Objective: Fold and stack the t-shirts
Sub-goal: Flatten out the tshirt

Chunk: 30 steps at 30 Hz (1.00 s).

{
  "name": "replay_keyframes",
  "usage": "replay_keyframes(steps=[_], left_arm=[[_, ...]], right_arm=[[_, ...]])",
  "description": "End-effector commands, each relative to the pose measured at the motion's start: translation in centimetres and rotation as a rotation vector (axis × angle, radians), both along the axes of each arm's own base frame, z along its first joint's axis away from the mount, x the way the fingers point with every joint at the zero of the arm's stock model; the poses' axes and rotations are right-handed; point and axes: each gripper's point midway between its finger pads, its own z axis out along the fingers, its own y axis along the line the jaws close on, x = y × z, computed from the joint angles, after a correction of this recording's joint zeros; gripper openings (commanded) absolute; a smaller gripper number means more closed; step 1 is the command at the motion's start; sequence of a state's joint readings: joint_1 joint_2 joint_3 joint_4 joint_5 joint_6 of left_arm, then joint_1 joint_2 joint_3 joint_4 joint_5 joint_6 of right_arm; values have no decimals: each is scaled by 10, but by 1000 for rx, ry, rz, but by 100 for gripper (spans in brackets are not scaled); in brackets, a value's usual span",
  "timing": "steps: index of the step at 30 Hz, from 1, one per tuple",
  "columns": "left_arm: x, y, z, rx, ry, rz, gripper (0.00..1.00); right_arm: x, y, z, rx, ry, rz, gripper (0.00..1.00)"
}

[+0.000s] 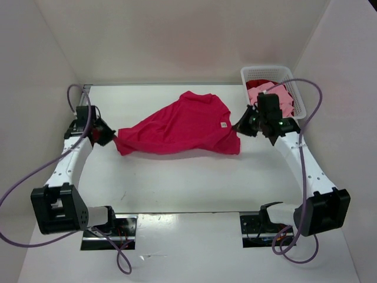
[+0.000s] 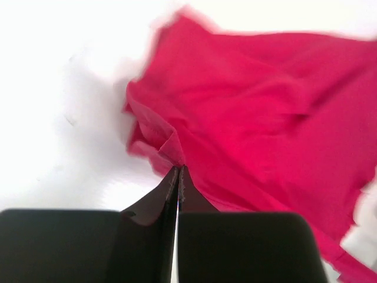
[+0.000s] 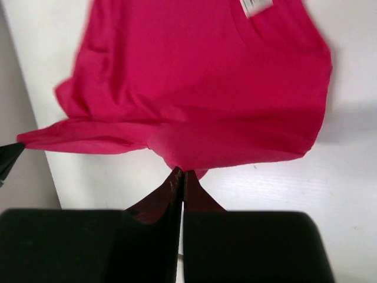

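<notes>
One small pale label (image 3: pixel 256 6), unreadable, on the crimson t-shirt (image 1: pixel 182 127)

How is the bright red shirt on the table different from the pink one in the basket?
The bright red shirt lies spread on the table; the pink shirt is bunched inside the white basket. The bright red shirt is deep crimson; the pink shirt is pale. The left pincer and right pincer each pinch an edge of the bright red shirt; neither holds the pink shirt. Both are soft cloth.
</notes>
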State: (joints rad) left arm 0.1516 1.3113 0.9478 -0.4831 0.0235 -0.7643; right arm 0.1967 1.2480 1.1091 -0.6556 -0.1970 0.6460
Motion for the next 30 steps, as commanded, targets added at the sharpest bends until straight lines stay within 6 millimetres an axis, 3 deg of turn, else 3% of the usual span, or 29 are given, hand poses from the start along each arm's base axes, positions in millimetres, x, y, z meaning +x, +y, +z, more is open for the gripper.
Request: replay_keyframes(steps=[1,2,3,4,6,7,8,9,10,11,12,13,15,17,20,23,26,27,30], left_arm=[[14,-7,87,60,-166,-94,0],[20,-8,109,87,-214,-122,0],[26,-11,128,103,-247,-143,0],[40,-8,184,144,-374,-153,0],[52,-8,237,170,-490,-164,0],[54,-8,264,180,-544,-161,0],[54,-8,317,203,-658,-155,0],[52,-8,342,214,-716,-152,0],[49,-7,361,227,-751,-140,0],[47,-5,378,233,-790,-122,0],[35,-5,409,250,-860,-109,0],[29,-6,422,247,-892,-102,0],[19,-6,445,250,-951,-83,0],[5,-7,470,252,-1017,-75,0],[0,-5,479,252,-1039,-51,0],[7,-2,472,263,-1023,-47,0],[33,3,441,269,-956,-47,0],[44,4,427,265,-927,-49,0],[80,8,370,238,-822,-51,0]], right_arm=[[9,-9,69,-64,-161,2,0],[14,-13,98,-69,-225,-22,0],[14,-16,111,-84,-249,-25,0],[18,-22,144,-99,-329,-52,0],[24,-28,172,-120,-388,-81,0],[21,-33,212,-117,-480,-100,0],[26,-38,226,-131,-505,-134,0],[25,-39,246,-138,-552,-141,0],[15,-45,293,-128,-656,-168,0],[11,-50,315,-130,-706,-204,0],[12,-49,331,-135,-737,-210,0],[-10,-49,378,-92,-852,-223,0],[-20,-50,410,-61,-932,-247,0],[-47,-55,455,12,-1060,-269,0],[-59,-57,487,59,-1162,-277,0],[-35,-54,482,37,-1147,-299,0],[22,-43,446,-53,-1057,-299,0],[41,-49,434,-83,-1025,-314,0],[107,-46,385,-137,-914,-262,0]])
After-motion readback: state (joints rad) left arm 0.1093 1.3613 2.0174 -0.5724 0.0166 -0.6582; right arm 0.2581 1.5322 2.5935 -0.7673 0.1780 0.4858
